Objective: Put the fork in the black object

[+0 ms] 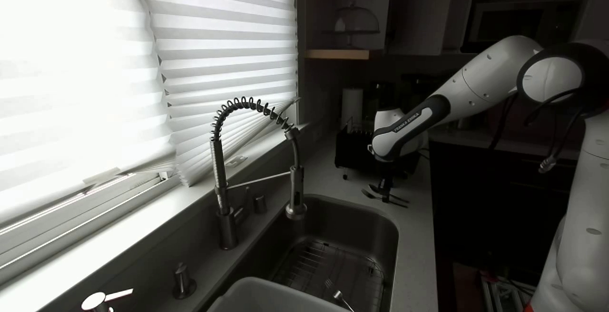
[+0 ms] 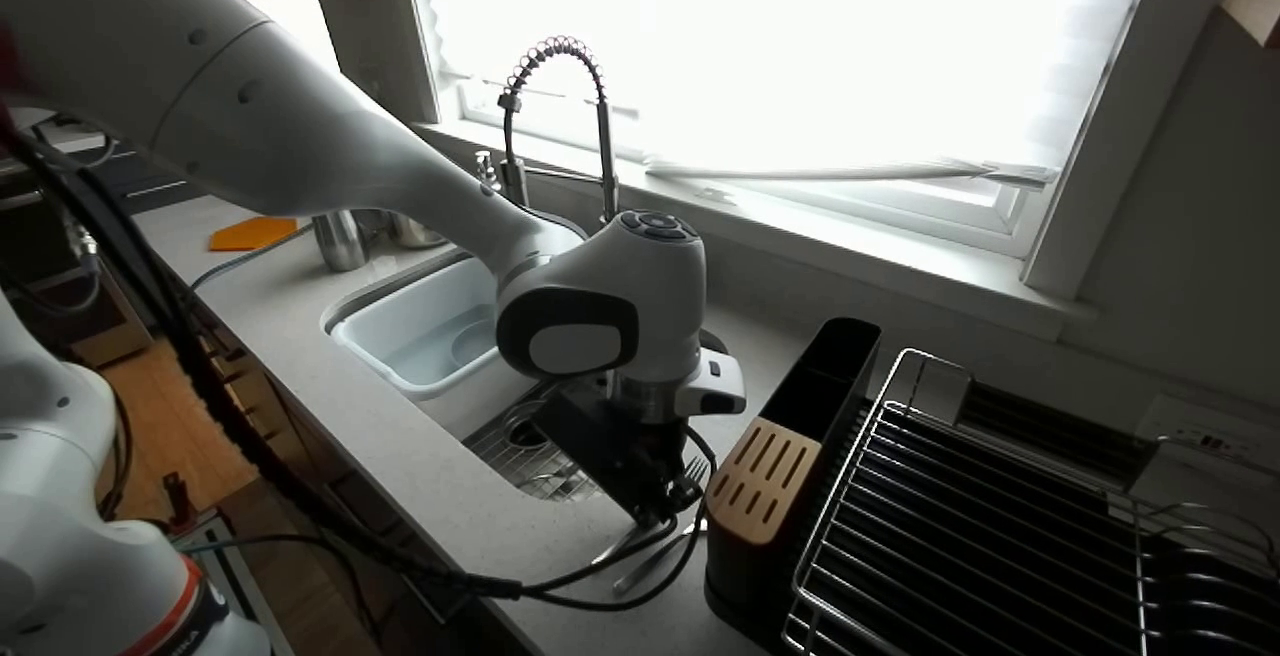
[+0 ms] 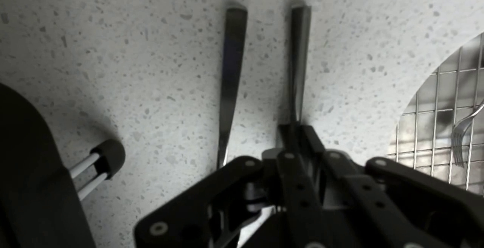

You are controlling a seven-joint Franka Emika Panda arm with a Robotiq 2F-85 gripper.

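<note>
My gripper (image 3: 297, 129) is low at the counter and shut on a silvery utensil's handle. I take this utensil for the fork (image 3: 301, 47); its tines also show in an exterior view (image 2: 697, 471). Its handle looks rolled on edge; I cannot tell if it is off the counter. A second utensil (image 3: 231, 66) lies beside it, its head hidden by the gripper. The black object (image 2: 830, 376) is an upright holder with a slotted wooden top (image 2: 768, 471) on one part and an open bay behind. It stands close to the gripper; its side edge shows in the wrist view (image 3: 26, 165).
A wire dish rack (image 2: 960, 516) stands against the holder; its foot (image 3: 111, 155) is near the utensils. The sink (image 1: 352, 212) holds a grid, another fork (image 1: 338, 296) and a pale basin (image 2: 440, 386). A coiled-spring faucet (image 1: 216, 160) rises behind the sink.
</note>
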